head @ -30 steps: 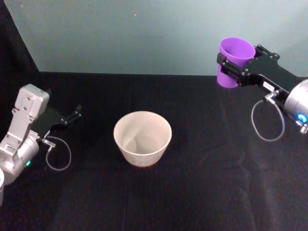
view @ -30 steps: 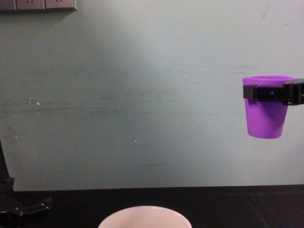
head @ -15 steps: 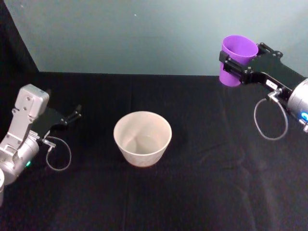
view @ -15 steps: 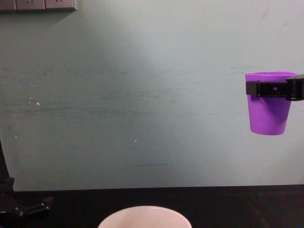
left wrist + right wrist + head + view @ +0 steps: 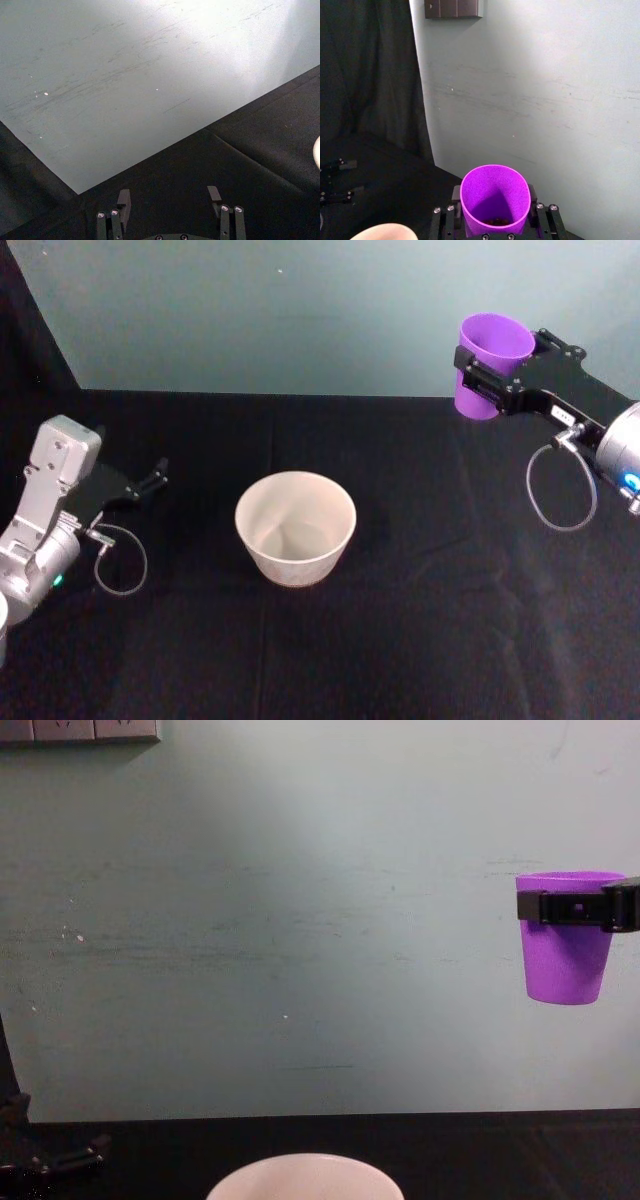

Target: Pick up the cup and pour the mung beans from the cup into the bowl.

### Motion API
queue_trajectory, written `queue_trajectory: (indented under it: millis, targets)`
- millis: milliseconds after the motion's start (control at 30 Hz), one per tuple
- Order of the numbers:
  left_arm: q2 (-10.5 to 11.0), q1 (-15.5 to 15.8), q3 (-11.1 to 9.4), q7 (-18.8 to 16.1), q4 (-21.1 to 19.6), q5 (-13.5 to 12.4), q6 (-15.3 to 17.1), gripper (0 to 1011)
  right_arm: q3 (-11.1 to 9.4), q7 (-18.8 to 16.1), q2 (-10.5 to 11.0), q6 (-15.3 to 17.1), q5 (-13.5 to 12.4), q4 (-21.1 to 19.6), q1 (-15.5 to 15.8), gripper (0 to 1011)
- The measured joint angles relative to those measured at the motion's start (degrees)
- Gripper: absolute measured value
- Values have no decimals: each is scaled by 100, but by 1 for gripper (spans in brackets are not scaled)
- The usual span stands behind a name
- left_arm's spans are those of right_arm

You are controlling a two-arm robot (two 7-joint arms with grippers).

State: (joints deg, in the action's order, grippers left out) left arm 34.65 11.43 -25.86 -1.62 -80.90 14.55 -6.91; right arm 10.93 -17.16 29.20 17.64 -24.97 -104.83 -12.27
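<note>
The pick-up looks done. The right gripper is clamped around the cup just under its rim and holds it upright, high above the table. The cup hangs well apart from the bowl, off to the robot's right and farther back. In the right wrist view a few dark beans lie at the cup's bottom, so nothing seems poured yet, and the bowl looks empty. What remains, by this reading, is to bring the cup over the bowl and tip it. The left gripper sits parked low on the left, fingers spread, holding nothing.
</note>
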Motion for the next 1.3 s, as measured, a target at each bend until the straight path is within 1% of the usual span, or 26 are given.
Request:
queue_trajectory:
  millis: [1300]
  targets:
    - [0, 0, 0, 0, 0, 0, 0, 1000, 0, 0, -4, 0, 4, 1, 0, 732]
